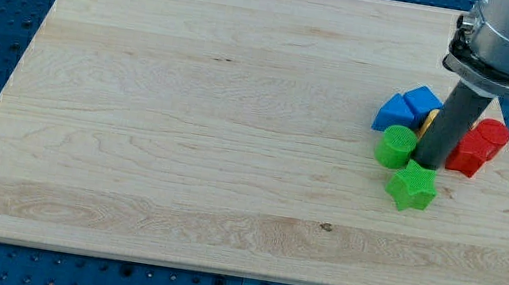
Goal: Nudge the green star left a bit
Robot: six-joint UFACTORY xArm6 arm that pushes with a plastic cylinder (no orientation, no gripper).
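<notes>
Green star (412,185), ridged and chunky, sits touching my tip (423,164).

The small green star-shaped block (413,185) lies flat on the pale wooden surface (185,132), toward the view's right and somewhat below the middle. Its textured top faces up and its blunt points spread outward, one aimed at the view's bottom.

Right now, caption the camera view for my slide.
My tip sits just above the green star, beside the green cylinder.
</notes>
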